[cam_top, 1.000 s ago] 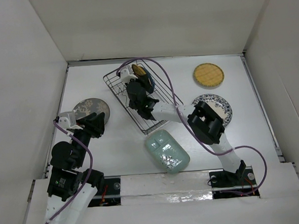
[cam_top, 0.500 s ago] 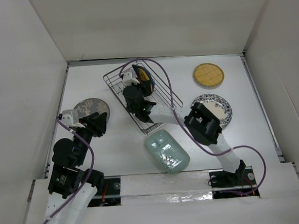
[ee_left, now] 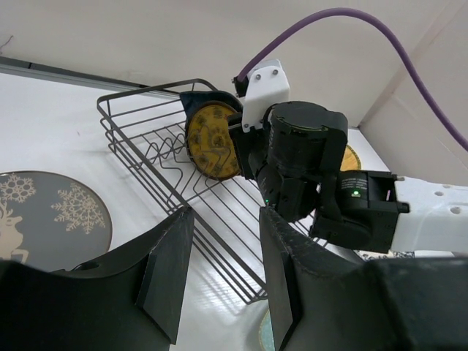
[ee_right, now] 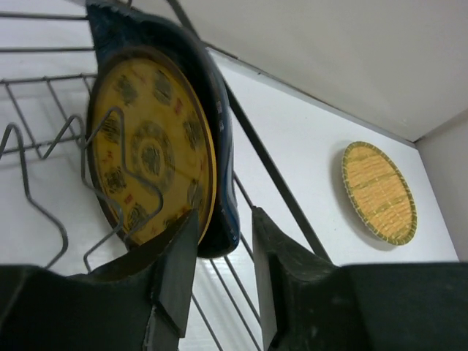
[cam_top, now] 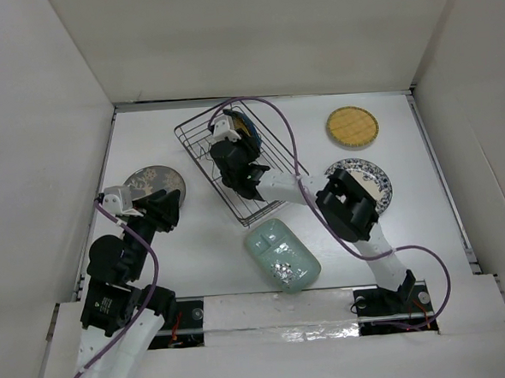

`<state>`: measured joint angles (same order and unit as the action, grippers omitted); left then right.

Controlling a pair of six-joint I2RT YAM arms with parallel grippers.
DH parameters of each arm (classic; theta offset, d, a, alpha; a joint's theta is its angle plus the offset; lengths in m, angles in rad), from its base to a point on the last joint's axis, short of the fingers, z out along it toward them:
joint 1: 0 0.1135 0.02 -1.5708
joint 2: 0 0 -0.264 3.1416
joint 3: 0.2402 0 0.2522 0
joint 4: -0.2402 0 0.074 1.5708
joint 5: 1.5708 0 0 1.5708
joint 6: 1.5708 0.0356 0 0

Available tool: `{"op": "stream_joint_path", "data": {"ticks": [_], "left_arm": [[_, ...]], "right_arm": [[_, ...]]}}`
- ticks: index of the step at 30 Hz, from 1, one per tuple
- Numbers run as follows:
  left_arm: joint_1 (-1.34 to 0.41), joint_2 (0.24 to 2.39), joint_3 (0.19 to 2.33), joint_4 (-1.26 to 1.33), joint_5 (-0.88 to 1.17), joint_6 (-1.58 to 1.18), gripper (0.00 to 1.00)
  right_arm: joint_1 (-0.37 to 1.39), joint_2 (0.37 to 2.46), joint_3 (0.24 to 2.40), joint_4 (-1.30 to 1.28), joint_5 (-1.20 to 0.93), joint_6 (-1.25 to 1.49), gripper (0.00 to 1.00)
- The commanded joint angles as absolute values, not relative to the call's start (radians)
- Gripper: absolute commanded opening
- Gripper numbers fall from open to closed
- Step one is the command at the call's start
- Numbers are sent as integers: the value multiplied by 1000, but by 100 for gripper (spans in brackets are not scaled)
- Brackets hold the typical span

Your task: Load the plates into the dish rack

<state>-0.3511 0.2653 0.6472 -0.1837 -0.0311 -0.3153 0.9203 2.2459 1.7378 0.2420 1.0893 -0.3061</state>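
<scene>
The wire dish rack lies at the table's centre back. A yellow patterned plate and a dark blue plate stand on edge among its tines. My right gripper is open, its fingers either side of the blue plate's lower rim, with a gap on the right. A grey floral plate lies flat at the left. My left gripper hovers just in front of that plate, open and empty. Also flat on the table are a pale green glass plate, a yellow woven plate and a black-and-white plate.
White walls close in the table on three sides. The right arm stretches across from the near right, covering part of the black-and-white plate. Its purple cable loops over the rack. The green plate lies close to the rack's near corner.
My right gripper's jaws have parted at the plates standing in the rack, and its wrist has shifted slightly toward the back. The left arm has barely moved.
</scene>
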Motion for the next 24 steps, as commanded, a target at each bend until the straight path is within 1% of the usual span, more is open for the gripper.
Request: {"op": "stream_joint_path", "data": {"ticks": [1,2,3,4,5,6,7,8,9,10,11,12,13,14,15,16,17,18,19,20,21,22,24], "left_arm": [[-348,273,653,-138,-29,-307,38],[-348,273,655,-140,-28,-307,38],[-348,273,655,-140,-28,-307,38],[-348,273,655,-140,-31,-307,38],[-348,273,655,-138,-32,-307,38],[-348,276,655,-138,-32,-307,38],[-348,276,655,-140,-31,-307,38],[-348,278,653,-140,-31,-307,38],[-348,279,655,-140,-29,-308,38],[-348,279,653,-140,-28,-308,37],[-348,281,653,-138,-28,-307,37],[-348,282,653,-138,-26,-307,35],[-348,284,655,-138,-25,-307,30],[-348,287,655,-138,-25,-307,27],[-348,287,655,-138,-23,-305,25],[-348,287,657,-138,-23,-304,18],[-348,287,657,-137,-25,-304,14],[-348,288,657,-138,-25,-304,11],[-348,288,657,-137,-25,-304,4],[-348,288,657,-137,-26,-304,2],[-348,293,655,-137,-28,-304,0],[-348,295,655,-137,-31,-304,0],[-348,304,657,-137,-31,-304,0]], "right_arm": [[923,2080,1723,183,1019,-190,43],[923,2045,1707,166,961,-140,44],[923,2011,1692,114,921,-109,49],[923,1937,1652,86,876,-82,50],[923,1898,1623,69,783,-55,51],[923,1858,1590,43,738,-10,52],[923,1773,1551,37,701,4,52],[923,1726,1454,37,627,61,52],[923,1677,1398,38,585,87,49],[923,1627,1338,44,543,115,42],[914,1529,1218,49,444,142,28],[905,1479,1154,60,392,197,0],[905,1432,1094,63,338,224,0],[891,1348,1035,63,227,247,0],[891,1307,925,46,185,286,0],[891,1269,875,28,155,305,0],[891,1234,830,8,123,325,0],[891,1165,754,-64,83,363,0],[891,1128,720,-96,77,385,3],[882,1093,688,-125,66,432,11],[882,1025,658,-182,66,457,37],[865,997,614,-210,61,475,50],[842,945,580,-262,12,514,66]]}}
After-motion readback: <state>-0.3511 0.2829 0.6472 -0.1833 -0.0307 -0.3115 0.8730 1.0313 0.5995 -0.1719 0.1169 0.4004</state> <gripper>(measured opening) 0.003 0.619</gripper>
